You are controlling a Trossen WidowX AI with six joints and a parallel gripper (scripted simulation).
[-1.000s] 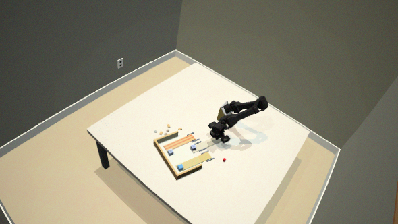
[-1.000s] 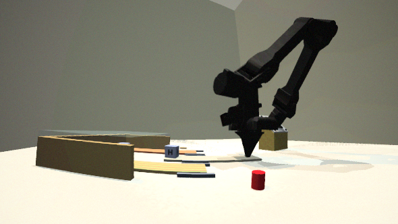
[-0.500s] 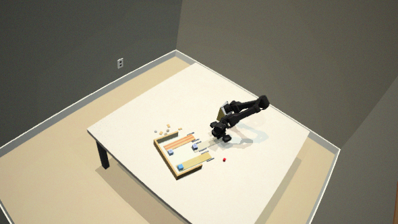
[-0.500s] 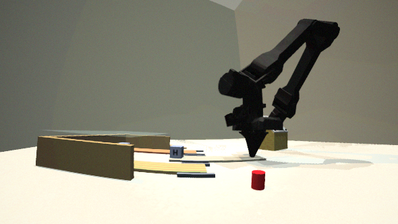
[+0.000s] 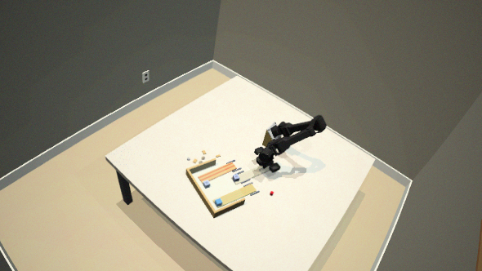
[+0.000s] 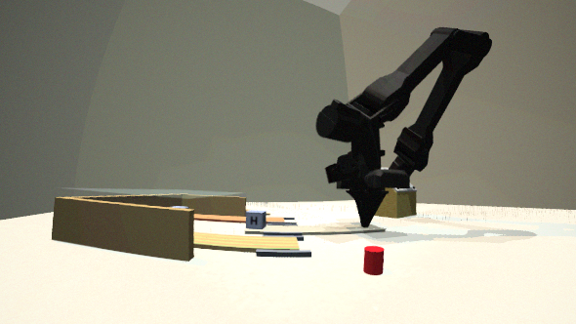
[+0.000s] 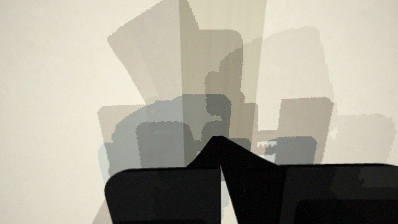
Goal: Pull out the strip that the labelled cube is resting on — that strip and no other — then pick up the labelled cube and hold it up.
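The blue-grey cube marked H (image 5: 236, 177) (image 6: 255, 220) rests on the inner end of a pale, plain strip (image 5: 252, 175) (image 6: 317, 230) (image 7: 230, 15). Cube and strip end are near the open side of the wooden enclosure, and the strip reaches out past the dark guide rails. My gripper (image 6: 365, 225) (image 7: 218, 137) is shut with nothing between its fingers. It points down, with its tips on or just over the top of the strip near its outer end. Exact contact is too small to tell. The cube is not in the wrist view.
The wooden enclosure (image 5: 198, 191) (image 6: 122, 226) also holds an orange striped strip (image 5: 218, 172) (image 6: 234, 218) and a yellow strip (image 5: 241, 194) (image 6: 244, 241), the yellow one with a blue cube at its inner end. A red cylinder (image 5: 271, 193) (image 6: 373, 261) stands nearby. A box (image 5: 267, 137) (image 6: 401, 202) stands behind the gripper.
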